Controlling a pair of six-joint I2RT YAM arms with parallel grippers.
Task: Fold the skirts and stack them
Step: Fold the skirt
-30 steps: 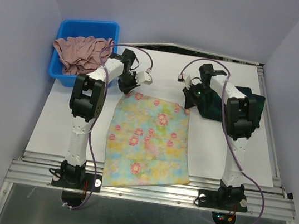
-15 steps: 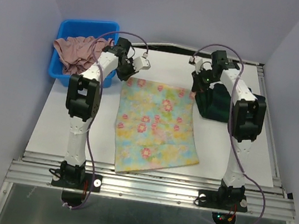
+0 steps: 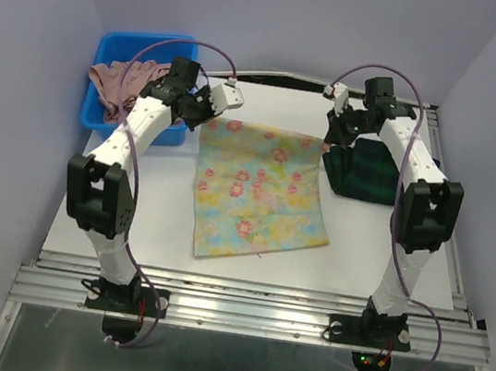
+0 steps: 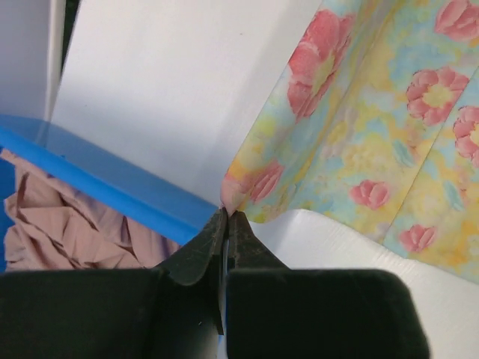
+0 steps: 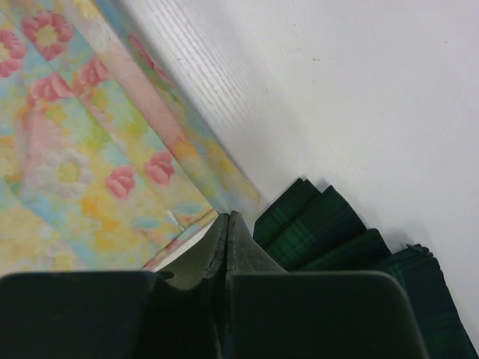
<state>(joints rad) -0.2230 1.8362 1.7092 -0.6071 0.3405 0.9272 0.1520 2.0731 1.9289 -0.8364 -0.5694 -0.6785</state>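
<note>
Floral skirt (image 3: 257,187) corners are pinched in left hand (image 4: 227,215) and right hand (image 5: 227,218), clear only wrist-side.

Blue bin (image 3: 148,41) far-left on white table (image 3: 163,220), holding crumpled pink cloth (image 3: 113,86).

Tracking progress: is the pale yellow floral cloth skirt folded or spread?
Spread: the floral skirt lies open on the white table, left gripper and right gripper pinching its far corners.

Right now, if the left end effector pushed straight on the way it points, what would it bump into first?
The left end effector is shut on a corner of the floral skirt, so that cloth comes first. Past it, probably the bare white table; the blue bin lies off to one side. Depth is hard to judge.
</note>
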